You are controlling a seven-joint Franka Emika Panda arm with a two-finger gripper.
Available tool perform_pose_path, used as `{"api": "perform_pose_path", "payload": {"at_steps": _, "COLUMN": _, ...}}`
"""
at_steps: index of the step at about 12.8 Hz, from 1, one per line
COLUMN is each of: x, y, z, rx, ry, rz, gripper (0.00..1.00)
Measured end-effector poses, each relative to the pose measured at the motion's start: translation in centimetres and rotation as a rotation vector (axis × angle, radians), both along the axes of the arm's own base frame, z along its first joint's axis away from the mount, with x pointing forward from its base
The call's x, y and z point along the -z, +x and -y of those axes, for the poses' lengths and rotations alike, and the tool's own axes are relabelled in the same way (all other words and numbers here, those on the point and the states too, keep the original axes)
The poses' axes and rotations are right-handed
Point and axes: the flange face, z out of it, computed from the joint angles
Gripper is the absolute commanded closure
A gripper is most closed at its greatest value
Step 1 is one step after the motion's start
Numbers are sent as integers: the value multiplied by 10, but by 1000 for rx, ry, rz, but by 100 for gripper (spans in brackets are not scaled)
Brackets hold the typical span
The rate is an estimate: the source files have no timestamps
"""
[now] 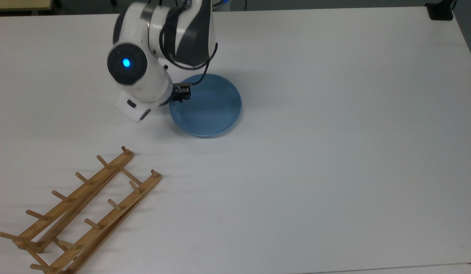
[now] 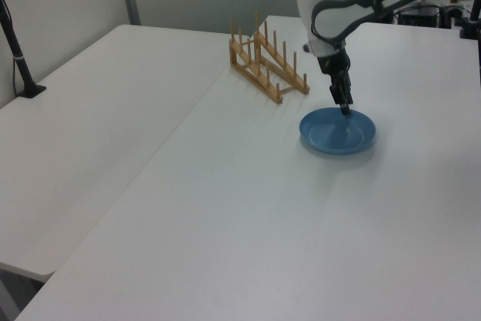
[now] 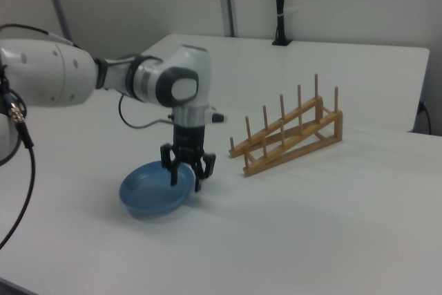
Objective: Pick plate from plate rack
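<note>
Plate [image 1: 208, 108] lies flat on table [image 1: 334, 152], gripper [image 3: 185, 176] spread astride its rim, rack [image 1: 83, 209] well apart.

Plate [image 1: 210, 108]: plain light blue all over, no pattern, glossy w/ pale sheen; reads a bit deeper blue in the right view [image 3: 148, 195]. Rack [image 1: 81, 213]: light-brown bare wood, rails & pegs the same tone, more orange-tan in the left view [image 2: 267, 62]. Table [image 1: 334, 152]: plain white, faint grey shadows. Arm [image 1: 144, 76]: white shell w/ dark grey/black joint sections, round black cap w/ a bright blue light, black cable. Gripper [image 3: 186, 170]: black. Wall behind [image 3: 359, 5]: off-white/pale grey; black post [image 3: 280, 5] in front of it. Left view: another black post [image 2: 15, 43] at the table edge.
</note>
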Motion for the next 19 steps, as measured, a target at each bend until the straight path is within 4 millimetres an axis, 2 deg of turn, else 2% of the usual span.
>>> {"api": "perform_pose_path", "payload": {"at_steps": 3, "x": -99, "y": -2, "z": 3, "rx": 11, "ry": -1, "rz": 161, "gripper": 0}}
{"api": "perform_pose_path", "payload": {"at_steps": 4, "x": -151, "y": -15, "z": 7, "rx": 28, "ry": -13, "rz": 226, "gripper": 0}}
{"api": "perform_pose_path", "payload": {"at_steps": 6, "x": -202, "y": -38, "z": 14, "rx": 70, "ry": -34, "rz": 265, "gripper": 0}}
{"api": "perform_pose_path", "payload": {"at_steps": 7, "x": -219, "y": -47, "z": 17, "rx": 85, "ry": -46, "rz": 276, "gripper": 0}}
{"api": "perform_pose_path", "payload": {"at_steps": 8, "x": -230, "y": -55, "z": 18, "rx": 94, "ry": -63, "rz": 288, "gripper": 0}}
{"api": "perform_pose_path", "payload": {"at_steps": 15, "x": -222, "y": -55, "z": 19, "rx": 132, "ry": -83, "rz": 270, "gripper": 0}}
{"api": "perform_pose_path", "payload": {"at_steps": 19, "x": -230, "y": -60, "z": 19, "rx": 156, "ry": -84, "rz": 291, "gripper": 0}}
